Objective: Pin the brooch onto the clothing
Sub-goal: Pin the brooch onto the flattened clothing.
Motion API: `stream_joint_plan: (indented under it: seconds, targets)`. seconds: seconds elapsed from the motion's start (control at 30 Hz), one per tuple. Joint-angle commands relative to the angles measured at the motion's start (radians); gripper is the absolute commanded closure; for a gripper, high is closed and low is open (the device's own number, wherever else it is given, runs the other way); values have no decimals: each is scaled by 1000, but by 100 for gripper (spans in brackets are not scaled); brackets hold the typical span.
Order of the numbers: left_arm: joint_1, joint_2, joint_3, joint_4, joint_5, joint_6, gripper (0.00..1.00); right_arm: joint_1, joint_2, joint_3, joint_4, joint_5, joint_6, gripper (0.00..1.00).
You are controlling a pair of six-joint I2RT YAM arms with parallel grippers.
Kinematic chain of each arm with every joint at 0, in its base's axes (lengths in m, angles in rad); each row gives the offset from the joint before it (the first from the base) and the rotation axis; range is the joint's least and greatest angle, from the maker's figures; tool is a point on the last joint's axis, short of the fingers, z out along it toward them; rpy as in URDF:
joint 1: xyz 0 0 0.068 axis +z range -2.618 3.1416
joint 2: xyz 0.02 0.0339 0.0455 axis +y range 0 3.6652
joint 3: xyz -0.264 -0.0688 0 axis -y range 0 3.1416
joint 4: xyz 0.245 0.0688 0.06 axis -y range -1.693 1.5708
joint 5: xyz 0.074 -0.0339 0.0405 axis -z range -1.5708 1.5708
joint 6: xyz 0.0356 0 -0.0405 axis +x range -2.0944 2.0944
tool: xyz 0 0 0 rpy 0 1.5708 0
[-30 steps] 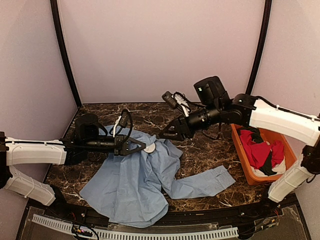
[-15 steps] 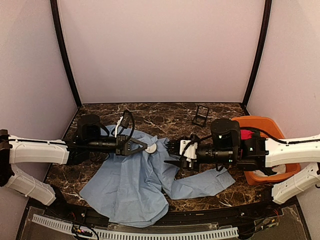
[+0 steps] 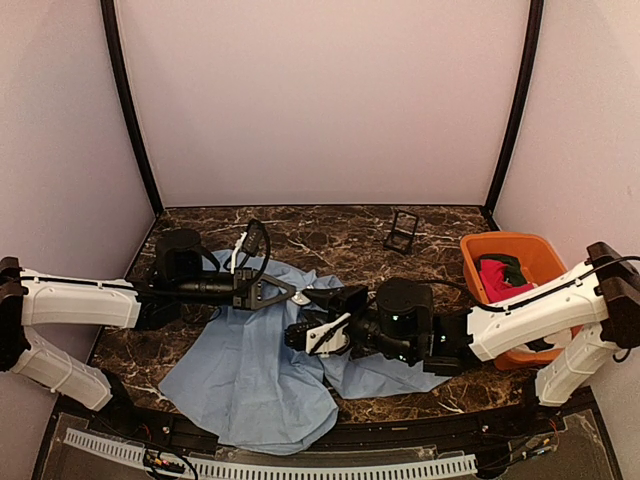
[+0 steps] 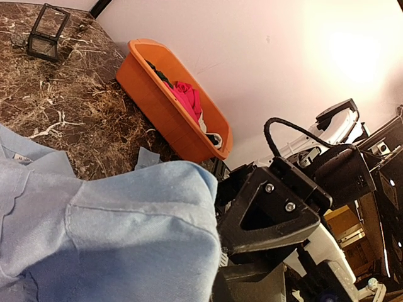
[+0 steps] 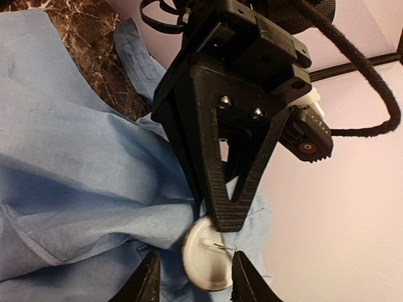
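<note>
The clothing, a light blue shirt, lies crumpled on the marble table. My left gripper is shut on a raised fold of it. In the right wrist view those black fingers pinch the cloth, their tip over the top of the brooch. The brooch is a white round disc, pin side showing, resting against the fold. My right gripper reaches in low from the right and stands open, one fingertip on each side of the disc. In the left wrist view the cloth hides my own left fingers.
An orange tub at the right holds a red garment; the left wrist view also shows this tub. A small black frame stand sits at the back of the table. Booth walls close in on three sides.
My right arm came down from high over the back of the table and swung left, low over the shirt, to the brooch; its jaws have narrowed. The left arm held still.
</note>
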Motion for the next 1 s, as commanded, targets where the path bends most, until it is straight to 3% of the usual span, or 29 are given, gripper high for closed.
stream_joint_plan:
  seconds: [0.0, 0.37, 0.5, 0.7, 0.97]
  targets:
    - [2, -30, -9, 37, 16, -4, 99, 8, 17, -3, 164, 78, -45, 67]
    - [2, -45, -20, 43, 15, -9, 99, 8, 25, 5, 136, 48, -17, 99]
    - [2, -54, -28, 45, 14, -11, 99, 9, 16, 4, 126, 38, -3, 100]
    - [2, -79, -40, 35, -3, -9, 77, 3, -37, 32, -5, -23, 110, 100]
    - [4, -93, -46, 30, -9, -5, 75, -40, -121, 54, -167, -147, 291, 100]
